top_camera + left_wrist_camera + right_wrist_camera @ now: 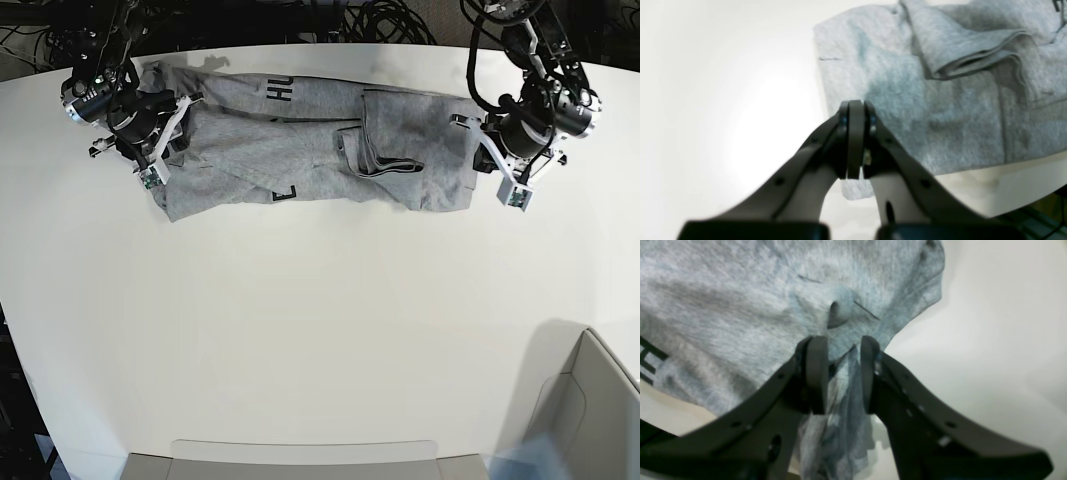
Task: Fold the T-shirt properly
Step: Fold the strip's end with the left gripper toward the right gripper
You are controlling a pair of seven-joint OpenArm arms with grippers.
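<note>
The heather-grey T-shirt (pixel 300 150) lies crumpled lengthwise across the far part of the white table (pixel 320 320), with black lettering (pixel 278 90) showing. A folded flap (pixel 385 140) rests on its middle. My right gripper (pixel 172 135) is at the shirt's left end. In the right wrist view it (pixel 838 343) is part open over a bunched piece of the T-shirt (pixel 740 306), which shows between the fingers. My left gripper (pixel 478 145) is at the shirt's right edge. In the left wrist view it (pixel 855 103) is shut, pads flat together, over the edge of the T-shirt (pixel 940 116), with no cloth visible between them.
A grey bin (pixel 590 410) stands at the near right corner, and a grey tray edge (pixel 300 460) runs along the front. Cables (pixel 380 20) lie behind the table's far edge. The wide white tabletop spreads in front of the shirt.
</note>
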